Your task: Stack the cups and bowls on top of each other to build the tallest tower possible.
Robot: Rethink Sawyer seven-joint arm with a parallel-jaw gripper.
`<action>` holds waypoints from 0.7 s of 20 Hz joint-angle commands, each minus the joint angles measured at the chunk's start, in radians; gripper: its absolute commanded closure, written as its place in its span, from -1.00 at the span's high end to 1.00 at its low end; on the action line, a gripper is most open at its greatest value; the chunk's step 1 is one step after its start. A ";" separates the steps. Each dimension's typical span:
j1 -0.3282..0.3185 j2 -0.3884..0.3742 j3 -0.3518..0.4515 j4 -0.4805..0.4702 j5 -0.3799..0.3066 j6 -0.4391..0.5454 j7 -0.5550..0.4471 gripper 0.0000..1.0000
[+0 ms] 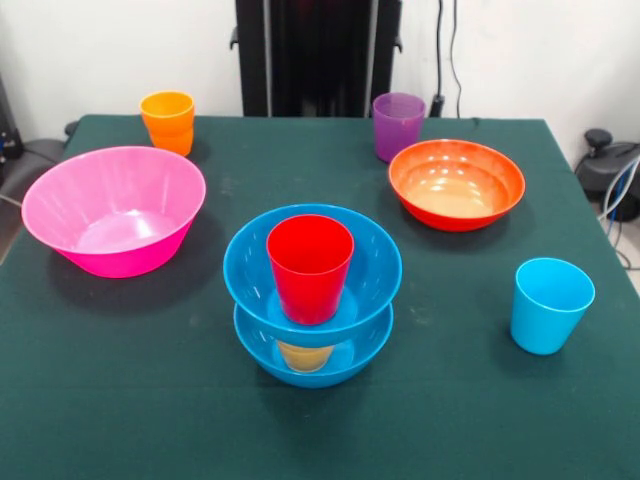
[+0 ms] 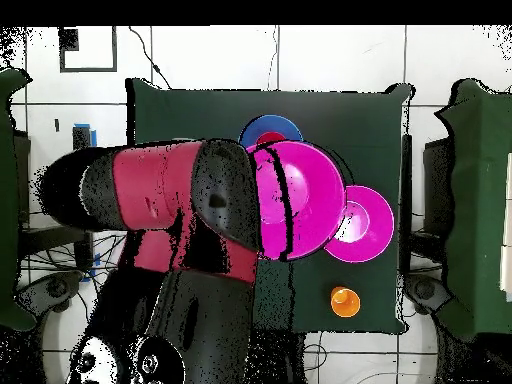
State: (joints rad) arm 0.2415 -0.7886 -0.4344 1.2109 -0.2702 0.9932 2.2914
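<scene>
Standing near the middle of the green table (image 1: 120, 400), the tower (image 1: 312, 295) is four pieces high: a blue bowl (image 1: 312, 362) at the bottom, a yellow cup (image 1: 304, 356) upright inside it and showing through the gap, a second blue bowl (image 1: 370, 265) resting on that cup, and a red cup (image 1: 310, 268) upright in the top bowl. A pink bowl (image 1: 113, 210) sits to the tower's left, well apart from it, open side up. An orange-red bowl (image 1: 456, 184) sits to the far right, also open side up. An orange cup (image 1: 168, 122) stands at the far left corner and a purple cup (image 1: 398, 126) at the far edge, just behind the orange-red bowl. A light blue cup (image 1: 551, 305) stands alone at the near right, apart from the tower. In the front view no part of the robot reaches down over the table. From overhead the red and black arm (image 2: 150, 195) stretches across the table, and another pink bowl (image 2: 310, 190) shows large at its end, overlapping the tower and the pink bowl on the table. The gripper (image 2: 284, 215) is only a dark strip against that bowl, and it is clamped on the rim
</scene>
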 commanded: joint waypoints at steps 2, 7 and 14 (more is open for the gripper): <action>-0.050 0.083 0.158 -0.034 -0.088 -0.038 -0.209 -1.00; -0.058 0.098 0.169 -0.043 -0.098 -0.060 -0.193 -1.00; -0.074 0.141 0.190 -0.102 -0.107 -0.054 -0.193 -1.00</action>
State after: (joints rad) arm 0.1915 -0.7146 -0.3609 1.1803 -0.2864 0.9565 2.2914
